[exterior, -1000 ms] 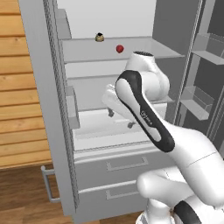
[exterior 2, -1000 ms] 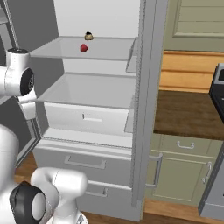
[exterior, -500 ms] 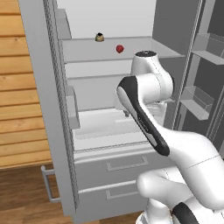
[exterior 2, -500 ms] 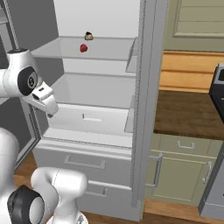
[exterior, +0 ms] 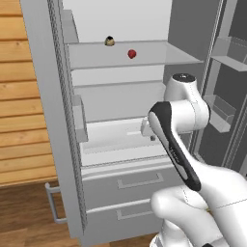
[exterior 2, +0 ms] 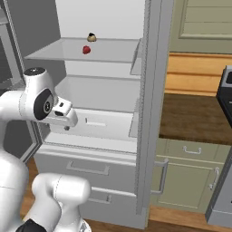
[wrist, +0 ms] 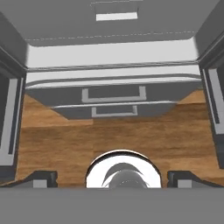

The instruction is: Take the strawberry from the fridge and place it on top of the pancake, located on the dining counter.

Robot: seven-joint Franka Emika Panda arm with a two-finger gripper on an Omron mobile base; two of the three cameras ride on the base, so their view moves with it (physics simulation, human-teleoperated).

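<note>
The fridge stands open in front of me, with white shelves and grey drawers below. The strawberry is a tiny red fruit on the upper shelf; it appears again as the strawberry in the right base view. My gripper hangs well below that shelf, in front of the lower white compartment, apart from the fruit. In the hand view the gripper points down at the drawers and the wooden floor, fingertips spread wide with nothing between them. The pancake and the dining counter are out of view.
A small brown-and-cream jar sits behind the strawberry on the same shelf. The open fridge door with bins stands to the right of my arm. A brown countertop over pale green cabinets adjoins the fridge.
The arm has swung and the hand has shifted across the front of the lower compartment, tipping downward. The jaws stayed wide. The strawberry and the jar have not moved.
</note>
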